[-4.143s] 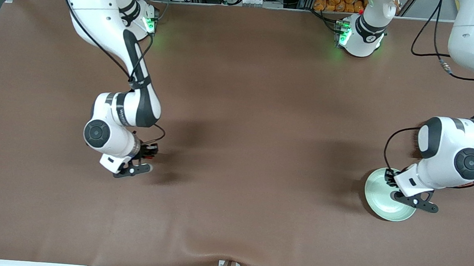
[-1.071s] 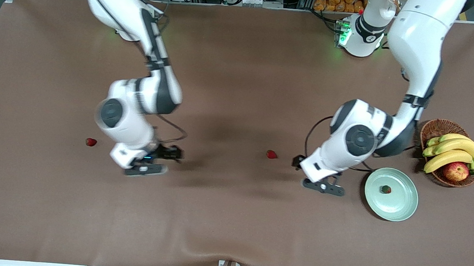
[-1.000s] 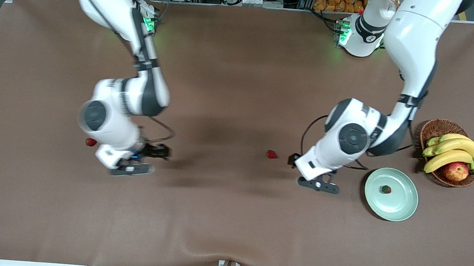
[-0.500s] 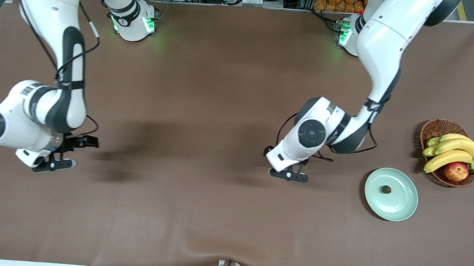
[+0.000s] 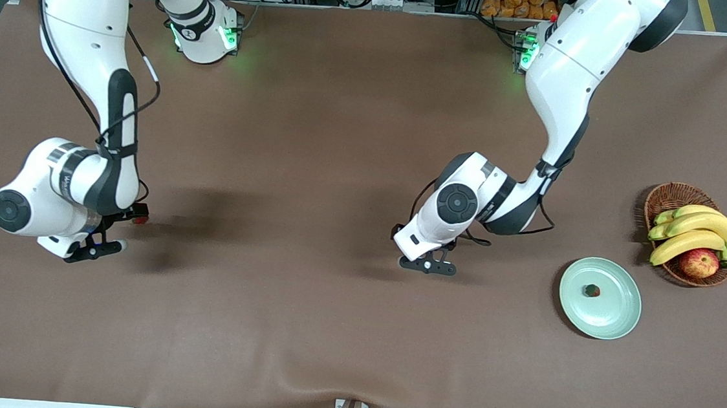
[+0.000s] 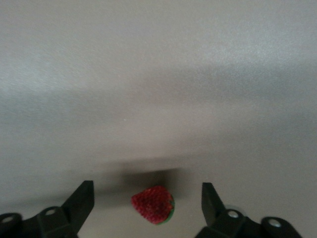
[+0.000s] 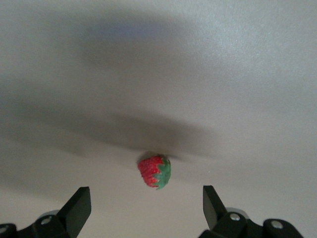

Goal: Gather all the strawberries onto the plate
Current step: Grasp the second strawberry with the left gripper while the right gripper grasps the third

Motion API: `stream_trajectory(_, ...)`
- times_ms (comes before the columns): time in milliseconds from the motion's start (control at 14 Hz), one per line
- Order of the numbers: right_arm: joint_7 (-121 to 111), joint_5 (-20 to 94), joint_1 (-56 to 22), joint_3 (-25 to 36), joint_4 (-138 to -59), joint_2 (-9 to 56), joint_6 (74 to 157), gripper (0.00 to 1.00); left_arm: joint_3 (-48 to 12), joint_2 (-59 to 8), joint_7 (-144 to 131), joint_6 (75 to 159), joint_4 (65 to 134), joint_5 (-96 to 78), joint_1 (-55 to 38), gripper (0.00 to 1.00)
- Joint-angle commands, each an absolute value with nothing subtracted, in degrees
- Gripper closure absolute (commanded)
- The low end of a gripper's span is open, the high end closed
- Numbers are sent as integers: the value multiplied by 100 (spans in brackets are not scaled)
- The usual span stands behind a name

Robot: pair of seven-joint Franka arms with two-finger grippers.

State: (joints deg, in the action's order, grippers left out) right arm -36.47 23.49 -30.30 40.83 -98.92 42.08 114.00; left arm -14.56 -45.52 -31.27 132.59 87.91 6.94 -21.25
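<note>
You are at the pick-up step for the last two strawberries, both arms working at once; one strawberry (image 5: pixel 591 290) already lies in the plate (image 5: pixel 620 318), which sits on the bench (image 5: pixel 327 331) just beside the basket (image 5: pixel 662 196) of bananas (image 5: pixel 692 233) and an apple (image 5: pixel 699 262), a little nearer to the front camera than it

Your left pincer (image 6: pixel 147 201) hangs low over a second strawberry (image 6: pixel 153 204), well apart from the plate toward the bench's middle; its fingers are spread with the berry between them, neither finger touching it as far as the left wrist view shows

Your right pincer (image 7: pixel 147 204) is spread as well, low over the third strawberry (image 7: pixel 155 171), which lies far from the plate at the right arm's end of the bench; in the right wrist view that berry sits just ahead of the fingertips, not yet between them

For the next move, I judge you should lower the left pincer a touch and close gently, since the fruit is small and could roll or squash; ease the right pincer forward until the berry is centred, then close; carry each to the plate in turn, keeping the arms apart over it
</note>
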Motion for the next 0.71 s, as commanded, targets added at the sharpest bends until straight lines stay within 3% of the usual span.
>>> stream_trajectory(0,-3744,2303,-2858,3974,-9949,4324,11619,0,-1397,-4640,-3366,13271,8640,817,-2232,12)
stream_trajectory(286,-3735,2311,-2426,3516,-9967,4377,11742,0,-1389,-4623,-3533,13271,8675,844,-2233,25)
stream_trajectory(643,-3718,2355,-2478,3498,-10116,4377,11751,0,-1389,-4632,-3533,13263,8763,870,-2224,30)
